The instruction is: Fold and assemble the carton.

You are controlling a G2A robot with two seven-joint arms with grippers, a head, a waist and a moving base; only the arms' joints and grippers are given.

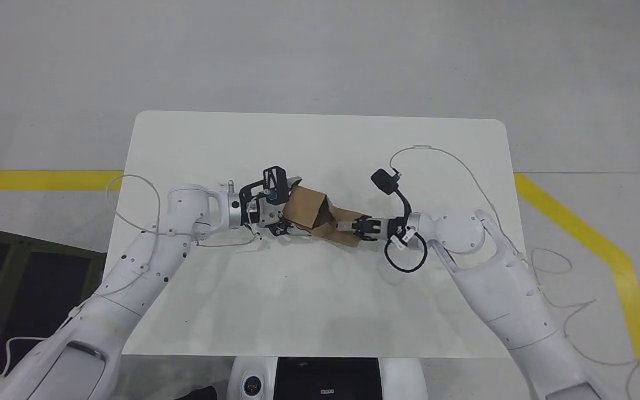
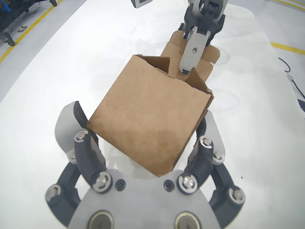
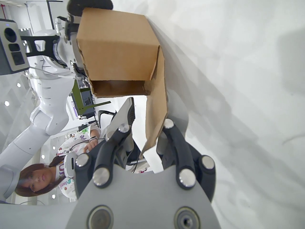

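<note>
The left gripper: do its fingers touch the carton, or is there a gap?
Touching. The left wrist view shows the left gripper pressed against two opposite sides of the carton, with no gap on either side.

Near the frame centre, the left gripper [image 1: 280, 207] clamped the carton [image 1: 306, 209]; the right gripper [image 1: 355, 228] stood open astride its flap.

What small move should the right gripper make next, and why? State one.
Probably close the right gripper on the long open flap of the brown cardboard carton, to fold it: the flap sits between its open jaws, while the left gripper clamps the carton's other end.
</note>
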